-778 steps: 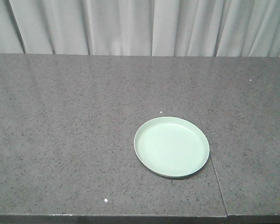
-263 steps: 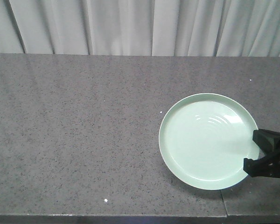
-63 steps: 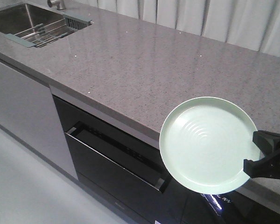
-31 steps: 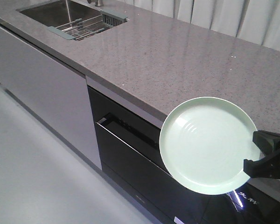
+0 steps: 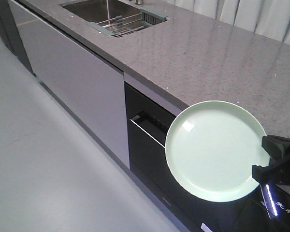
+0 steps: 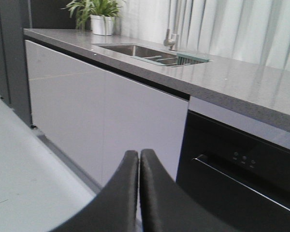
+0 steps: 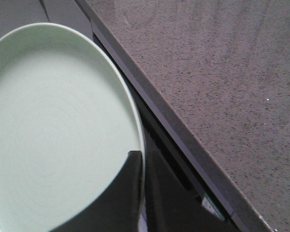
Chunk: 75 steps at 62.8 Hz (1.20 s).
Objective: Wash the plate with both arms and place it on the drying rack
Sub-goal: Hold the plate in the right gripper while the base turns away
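Observation:
The pale mint-green plate (image 5: 215, 150) hangs in the air off the counter's front edge, tilted to face the front camera. My right gripper (image 5: 265, 162) is shut on its right rim. In the right wrist view the plate (image 7: 58, 130) fills the left side, and the right gripper (image 7: 141, 157) pinches its rim, one finger on each face. My left gripper (image 6: 139, 153) is shut with nothing between its fingers and points at the cabinet fronts. The drying rack (image 5: 121, 24) of steel rods lies across the sink (image 5: 94, 8) at the far left of the counter, and its grey-blue end (image 6: 191, 59) also shows from the left wrist.
The long grey stone counter (image 5: 208, 53) runs from the sink to the right. Below it are pale cabinet doors (image 5: 82, 82) and a black dishwasher front (image 5: 150, 135). A faucet (image 6: 170, 38) and a potted plant (image 6: 101, 14) stand by the sink. Grey floor (image 5: 48, 169) lies on the left.
The whole view has slid along the counter, so the sink and rack now sit nearer the top middle. The plate stays in my right gripper at the same spot in the picture.

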Motion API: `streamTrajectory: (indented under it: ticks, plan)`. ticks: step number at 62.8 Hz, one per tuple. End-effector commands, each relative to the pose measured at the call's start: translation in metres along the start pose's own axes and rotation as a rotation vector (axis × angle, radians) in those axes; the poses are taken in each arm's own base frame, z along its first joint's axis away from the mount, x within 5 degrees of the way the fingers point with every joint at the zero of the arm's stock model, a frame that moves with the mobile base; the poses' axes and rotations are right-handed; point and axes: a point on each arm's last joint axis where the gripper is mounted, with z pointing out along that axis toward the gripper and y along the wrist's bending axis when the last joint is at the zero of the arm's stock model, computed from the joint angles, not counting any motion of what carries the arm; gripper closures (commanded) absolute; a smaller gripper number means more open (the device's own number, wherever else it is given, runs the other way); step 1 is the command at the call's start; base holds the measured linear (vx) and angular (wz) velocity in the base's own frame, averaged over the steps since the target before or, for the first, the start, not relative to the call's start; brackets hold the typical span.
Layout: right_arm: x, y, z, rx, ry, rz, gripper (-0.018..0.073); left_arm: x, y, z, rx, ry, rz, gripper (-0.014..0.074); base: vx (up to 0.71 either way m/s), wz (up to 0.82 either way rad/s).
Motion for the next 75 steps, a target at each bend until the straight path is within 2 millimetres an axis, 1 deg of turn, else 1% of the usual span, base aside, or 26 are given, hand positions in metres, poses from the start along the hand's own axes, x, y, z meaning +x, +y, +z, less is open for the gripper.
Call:
streamTrajectory:
  ticks: [1, 40, 75]
  plan:
    - [-0.0171, -0.0007, -0.0051, 0.007, -0.111, -0.009, 0.0568, -0.0021, -0.0003, -0.0006, 0.012, -0.070, -0.016, 0.0602, -0.07, 0.26]
    - [-0.0170, -0.0007, -0.0051, 0.007, -0.111, -0.009, 0.0568, -0.0021, -0.0003, -0.0006, 0.012, -0.070, -0.016, 0.0602, -0.06, 0.24]
    - [-0.0171, -0.0007, -0.0051, 0.007, -0.112, -0.009, 0.0568, -0.0021, -0.0003, -0.0006, 0.012, -0.070, -0.016, 0.0602, -0.05, 0.33]
